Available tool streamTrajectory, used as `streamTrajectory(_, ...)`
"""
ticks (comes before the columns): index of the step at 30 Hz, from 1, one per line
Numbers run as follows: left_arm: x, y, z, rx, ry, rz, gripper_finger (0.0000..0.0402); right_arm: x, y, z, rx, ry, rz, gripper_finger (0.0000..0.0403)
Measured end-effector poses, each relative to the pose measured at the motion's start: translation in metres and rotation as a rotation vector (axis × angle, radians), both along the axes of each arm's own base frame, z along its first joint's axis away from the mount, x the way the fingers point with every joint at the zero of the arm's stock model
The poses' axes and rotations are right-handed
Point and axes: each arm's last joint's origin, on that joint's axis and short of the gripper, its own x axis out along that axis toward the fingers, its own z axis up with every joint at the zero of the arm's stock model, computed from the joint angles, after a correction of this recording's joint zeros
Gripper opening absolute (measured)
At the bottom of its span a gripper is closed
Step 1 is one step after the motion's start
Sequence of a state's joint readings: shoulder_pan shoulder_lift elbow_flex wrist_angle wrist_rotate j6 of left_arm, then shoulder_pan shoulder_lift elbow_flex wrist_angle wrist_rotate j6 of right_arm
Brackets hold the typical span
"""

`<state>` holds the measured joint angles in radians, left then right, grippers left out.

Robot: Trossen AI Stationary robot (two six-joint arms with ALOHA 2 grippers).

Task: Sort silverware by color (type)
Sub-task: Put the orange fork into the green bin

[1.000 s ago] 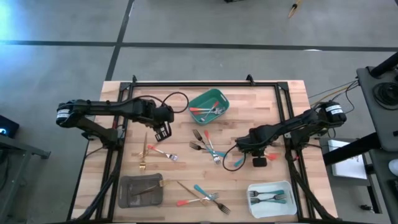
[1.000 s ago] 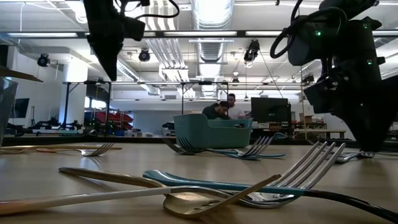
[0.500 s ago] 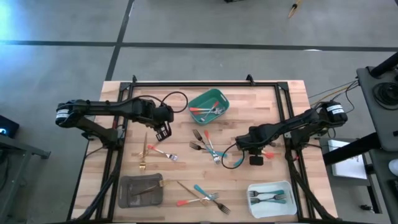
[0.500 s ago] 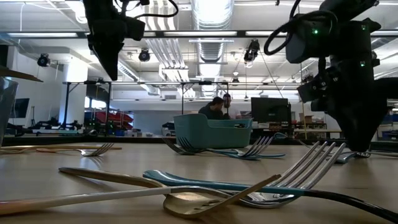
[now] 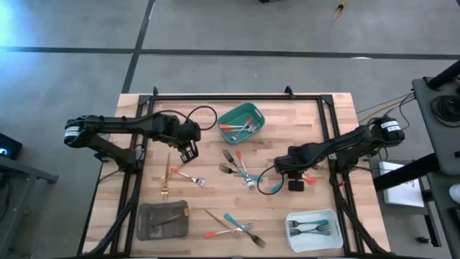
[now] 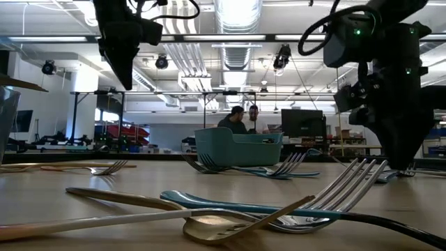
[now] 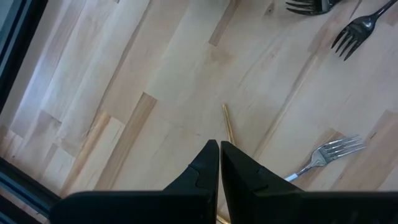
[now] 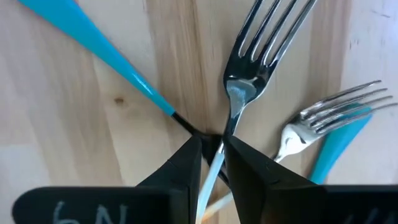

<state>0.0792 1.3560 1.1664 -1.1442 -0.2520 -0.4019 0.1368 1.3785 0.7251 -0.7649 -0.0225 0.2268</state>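
My right gripper [image 8: 212,146] points down over the table's right half [image 5: 282,167], part open around a silver fork [image 8: 239,74]. Two teal-handled forks [image 8: 93,43] [image 8: 329,146] lie beside it. A red-orange handle end [image 5: 310,180] shows next to the gripper. My left gripper [image 5: 188,152] hangs shut and empty above the table's left part. Its tips [image 7: 219,144] are over the end of a gold utensil [image 7: 228,124], and a silver fork [image 7: 329,151] lies nearby. More silverware lies at the centre [image 5: 241,169] and near the front edge [image 5: 233,226]. My right gripper is not shut on the silver fork, whose narrow stem lies between its two fingers. The fingers come from above, pointing down. The handle runs back under the gripper and is hidden. Whether the fork is clear of the wood I cannot tell.
A green tray [image 5: 253,109] at the far centre holds red-handled forks. A white tray [image 5: 332,216] at the near right holds teal-handled ones. A grey tray [image 5: 144,229] at the near left holds a gold piece. A black cable [image 8: 186,123] loops by my right gripper. People stand in the room beyond [image 6: 244,118].
My right gripper has turned and tipped a little in place, staying part open around the fork. My left gripper has kept still.
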Motion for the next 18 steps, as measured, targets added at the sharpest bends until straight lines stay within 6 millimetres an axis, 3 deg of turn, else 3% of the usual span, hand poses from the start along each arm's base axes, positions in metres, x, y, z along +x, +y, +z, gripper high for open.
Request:
streamTrajectory(7,0.0,0.0,0.0,0.0,0.0,0.0,0.0,-0.004,-0.001,-0.009,0.004,-0.022,-0.052,0.0063)
streamTrajectory(18,0.0,0.0,0.0,0.0,0.0,0.0,0.0,-0.001,0.0,0.002,0.014,-0.082,-0.052,0.0063)
